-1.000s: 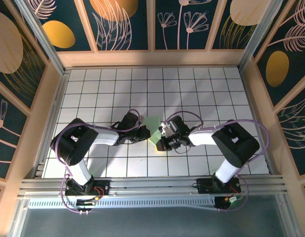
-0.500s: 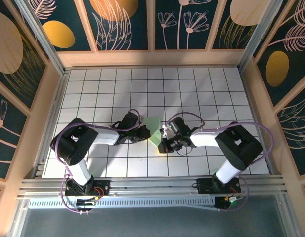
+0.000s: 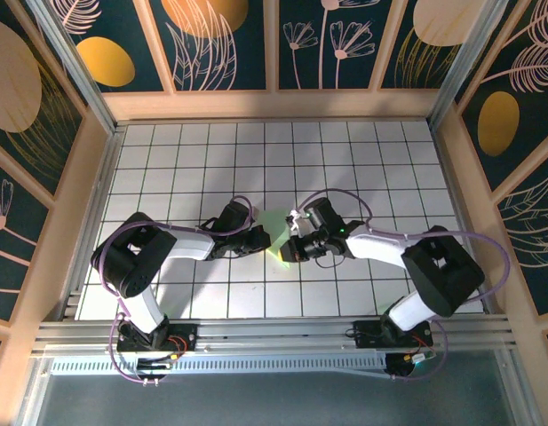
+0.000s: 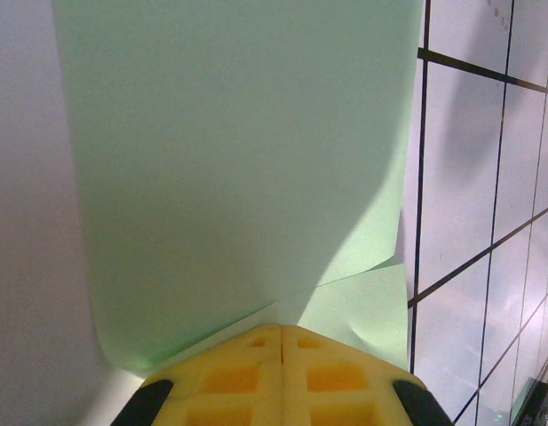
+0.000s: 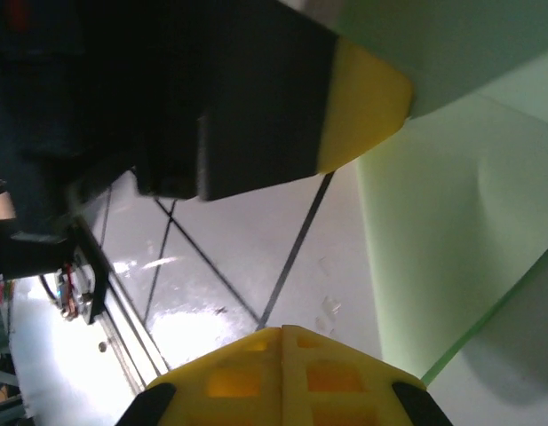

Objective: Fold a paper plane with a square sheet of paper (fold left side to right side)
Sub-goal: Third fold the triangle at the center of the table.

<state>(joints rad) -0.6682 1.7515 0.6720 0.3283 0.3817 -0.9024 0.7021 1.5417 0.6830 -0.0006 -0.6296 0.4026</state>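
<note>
Curling thin green paper, smooth, unmarked

The left pincer and right pincer crowd mid-tabletop, nearly tip to tip over the green sheet, with scant passage between. Far tile rows and both side strips lie open up to the wooden walls.

One square sheet of paper is lying on the one gridded table. Two grippers are sitting at it: the left gripper at the sheet's left edge, the right gripper at its right edge. Two arms are reaching toward the sheet, the left arm and the right arm. Two purple cables are looping near the sheet, one per arm.
</note>
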